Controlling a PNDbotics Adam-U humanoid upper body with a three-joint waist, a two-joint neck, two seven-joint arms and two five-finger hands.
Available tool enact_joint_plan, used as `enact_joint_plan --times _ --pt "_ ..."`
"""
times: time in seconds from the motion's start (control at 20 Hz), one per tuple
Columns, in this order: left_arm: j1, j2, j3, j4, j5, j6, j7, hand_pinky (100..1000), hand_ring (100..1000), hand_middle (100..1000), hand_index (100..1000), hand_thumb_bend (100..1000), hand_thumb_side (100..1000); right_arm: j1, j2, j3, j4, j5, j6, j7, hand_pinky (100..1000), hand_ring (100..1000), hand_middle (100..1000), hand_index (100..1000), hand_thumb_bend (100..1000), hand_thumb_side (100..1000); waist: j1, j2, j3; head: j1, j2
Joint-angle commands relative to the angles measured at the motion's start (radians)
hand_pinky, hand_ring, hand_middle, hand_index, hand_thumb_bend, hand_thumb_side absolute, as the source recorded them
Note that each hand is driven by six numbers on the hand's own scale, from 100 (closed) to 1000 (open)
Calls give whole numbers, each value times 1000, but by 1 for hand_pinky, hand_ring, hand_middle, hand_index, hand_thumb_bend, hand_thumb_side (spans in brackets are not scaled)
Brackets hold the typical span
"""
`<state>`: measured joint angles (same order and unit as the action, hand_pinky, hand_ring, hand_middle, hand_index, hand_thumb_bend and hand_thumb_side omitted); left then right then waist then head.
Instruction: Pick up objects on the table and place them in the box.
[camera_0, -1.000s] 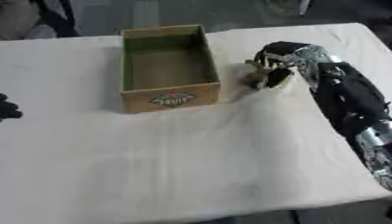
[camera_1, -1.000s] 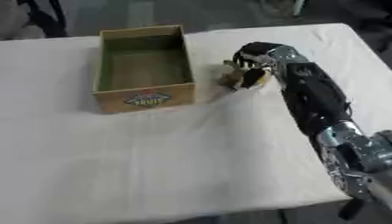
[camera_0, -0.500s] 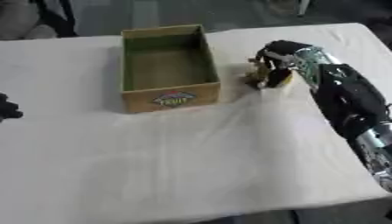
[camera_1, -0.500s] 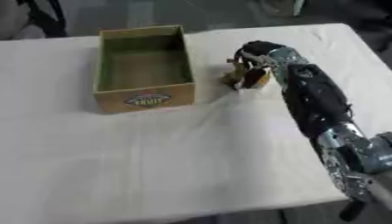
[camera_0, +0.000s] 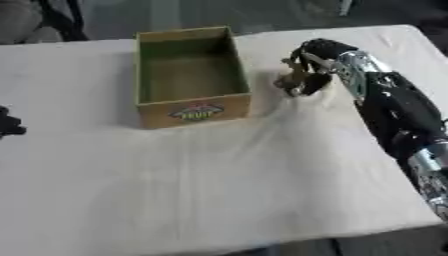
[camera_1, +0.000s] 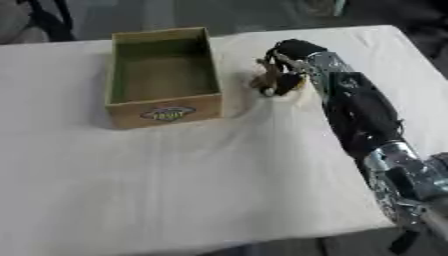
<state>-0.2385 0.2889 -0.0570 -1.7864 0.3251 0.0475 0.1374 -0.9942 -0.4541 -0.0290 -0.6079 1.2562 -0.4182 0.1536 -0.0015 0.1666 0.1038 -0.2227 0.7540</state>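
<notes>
White cloth covers the surface (camera_0: 219, 190), and the cardboard box (camera_0: 188, 75) stands open at about eleven o'clock from its middle, its printed label facing the robot. Nothing shows inside the box.

At three o'clock from the box, just beside its right wall but apart from it, the right hand (camera_0: 311, 62) reaches in from the right edge. Its fingers (camera_0: 293, 75) are curled down around a small object (camera_0: 289, 82), of which only a pale tan patch against something dark can be made out. The object sits low, at or just above the cloth; whether it has left the surface I cannot tell. The cloth bunches slightly below the hand.

The step in hand looks like the grasp and lift. To do it well, I would judge:
- Keep the fingers closed on the object and raise it straight up first, so the cloth is not dragged along; the wrinkle there suggests fabric could catch under the fingertips.
- Rise until the object is higher than the box's near wall before moving toward nine o'clock, or it may knock the rim and shove the light box.
- Travel across only as far as the middle of the opening, then lower and release inside, not from high above.

The left hand (camera_0: 9, 125) shows only as a dark shape at the left edge, near nine o'clock, well apart from the box; the state of its fingers cannot be told.
</notes>
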Motion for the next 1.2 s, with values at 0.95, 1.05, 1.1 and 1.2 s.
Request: enact_joint_plan --times 0.95,1.05,1.1,1.2 --pt "-9 8 -5 -15 4 0 -9 532 515 499 604 408 431 -189 88 51 -160 -90 -80 49 251 339 401 450 341 380 -11 -41 38 -10 5" --pt "-11 6 -8 -15 6 1 -11 531 514 499 604 408 431 -194 114 58 -158 -82 -87 55 252 340 402 452 341 381 -8 -40 48 -16 5" --pt "-12 5 -9 -15 6 2 -12 531 514 499 604 409 430 -195 126 60 -157 -77 -90 58 252 340 402 453 340 382 -7 -40 53 -19 4" --pt "-15 2 -12 -16 8 3 -15 531 514 499 604 409 430 -196 150 64 -151 -65 -94 64 251 340 402 454 336 380 -4 -38 64 -25 3"
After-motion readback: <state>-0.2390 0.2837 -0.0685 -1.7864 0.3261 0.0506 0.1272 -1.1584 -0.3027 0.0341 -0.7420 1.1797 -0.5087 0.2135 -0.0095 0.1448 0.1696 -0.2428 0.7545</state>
